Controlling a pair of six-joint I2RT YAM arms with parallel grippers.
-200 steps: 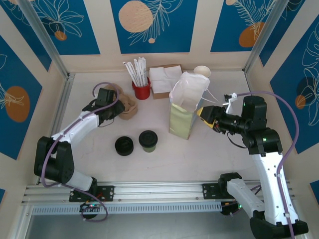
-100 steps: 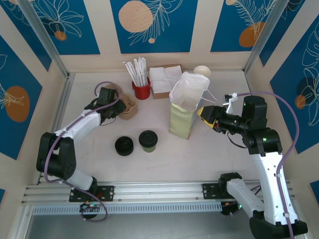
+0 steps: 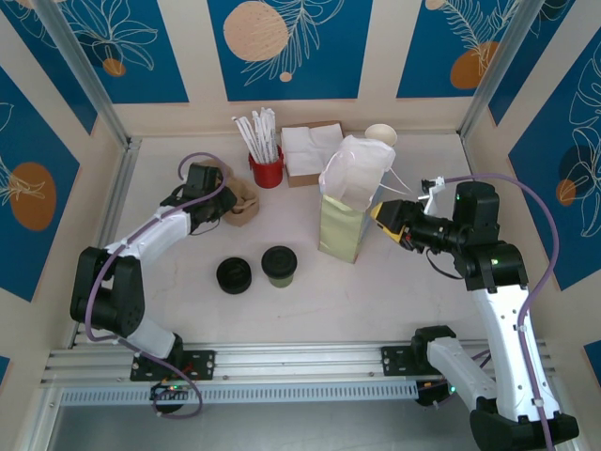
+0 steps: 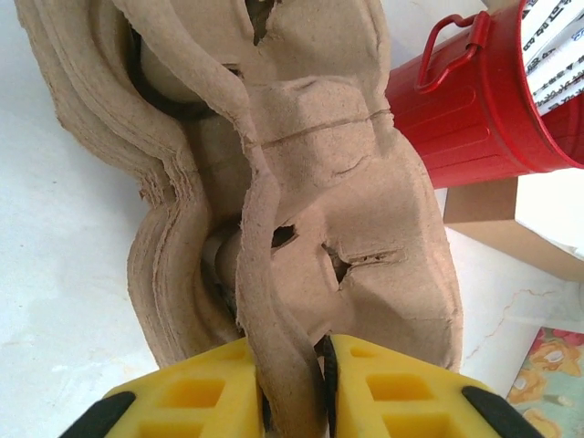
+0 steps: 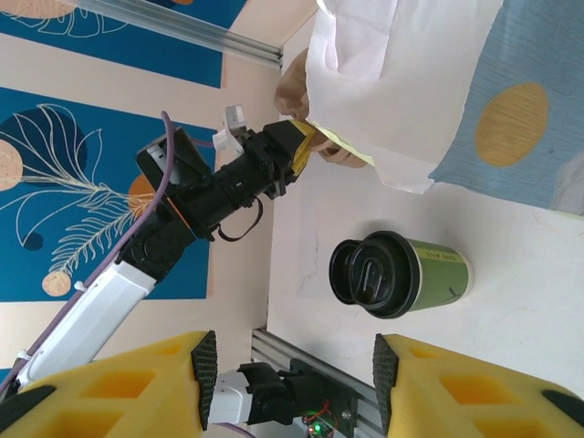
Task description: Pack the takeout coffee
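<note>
The takeout coffee (image 3: 279, 266), a small cup with a black lid and olive-green sides, stands upright on the table near the front, and shows again as the coffee cup (image 5: 401, 274) ahead of the right fingers. My left gripper (image 3: 214, 202) is at the back left, shut on a raised ridge of the brown cardboard cup carrier (image 3: 240, 199). Up close, the left gripper (image 4: 294, 388) pinches that carrier (image 4: 319, 182) between its yellow fingers. My right gripper (image 3: 385, 218) hovers just right of the paper bag (image 3: 346, 221). This right gripper (image 5: 297, 383) is open and holds nothing.
An all-black round lid piece (image 3: 234, 274) lies just left of the coffee. A red bucket of straws (image 3: 267, 169), a napkin box (image 3: 310, 150) and white paper cups (image 3: 380, 136) line the back. The bag's white top (image 5: 392, 82) stands open. Walls close in on both sides.
The left gripper's jaws have closed onto the ridge of the cardboard carrier, and the left arm has edged slightly toward it. The right arm has barely moved.
</note>
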